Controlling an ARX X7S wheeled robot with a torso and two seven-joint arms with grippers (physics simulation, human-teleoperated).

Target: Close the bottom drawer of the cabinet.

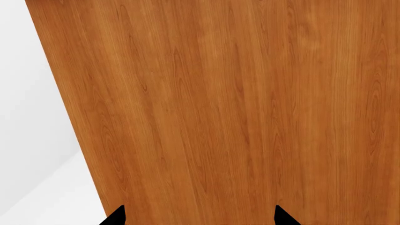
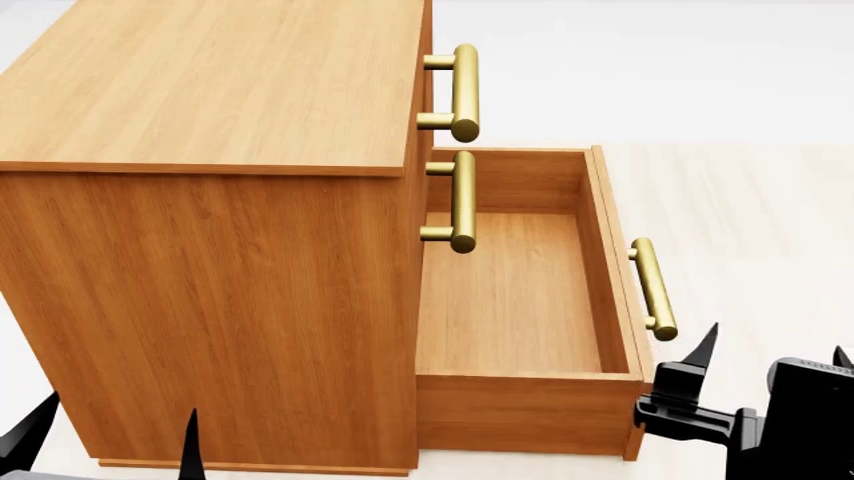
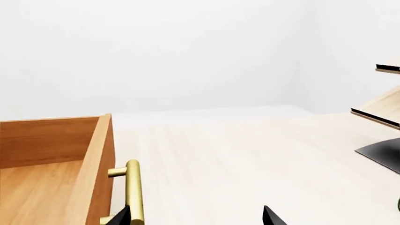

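The cabinet [image 2: 214, 280] is a brown wood-grain box with three drawers facing right in the head view. The bottom drawer [image 2: 514, 300] is pulled far out, open and empty, with its brass handle [image 2: 653, 288] on its front. The two upper drawers are shut. My right gripper [image 2: 771, 350] is open, beside the drawer front near the handle's near end. In the right wrist view the handle [image 3: 132, 192] stands by one fingertip [image 3: 122, 216]. My left gripper [image 2: 114, 430] is open, facing the cabinet's side panel [image 1: 237, 103].
The pale wood floor [image 3: 250, 159] spreads out beyond the drawer front. Pale slanted boards [image 3: 384, 105] and a dark object [image 3: 381, 152] stand off to one side in the right wrist view. A white wall lies behind.
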